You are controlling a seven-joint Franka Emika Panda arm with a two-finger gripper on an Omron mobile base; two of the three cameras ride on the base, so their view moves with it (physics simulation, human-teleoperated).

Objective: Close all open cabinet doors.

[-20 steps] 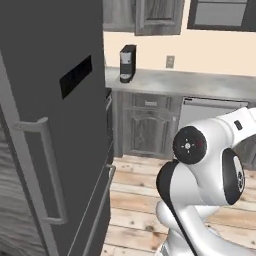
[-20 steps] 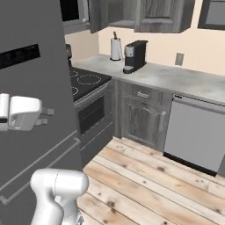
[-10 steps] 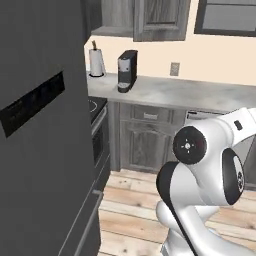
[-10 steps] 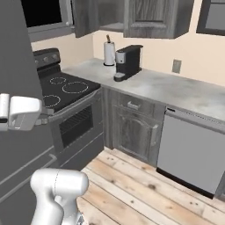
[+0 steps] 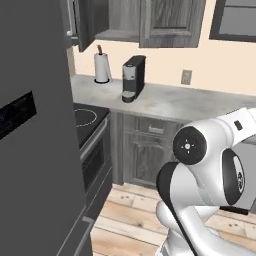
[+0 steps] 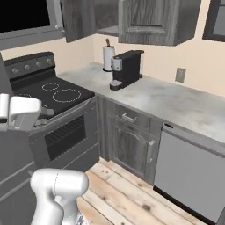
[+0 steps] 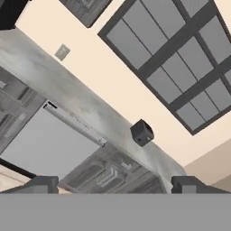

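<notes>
Above the black coffee machine [image 5: 134,77], an open dark grey wood-grain upper cabinet door [image 6: 79,18] is now brought into view, the base having swung away from the refrigerator; closing is judged not yet begun. The claw [image 7: 113,185] is held spread, empty. The mottled grey counter [image 6: 176,101] is seen below.

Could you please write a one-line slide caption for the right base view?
Open dark grey wood-grain upper cabinet door above a white paper towel roll and black coffee machine on the grey counter.
</notes>
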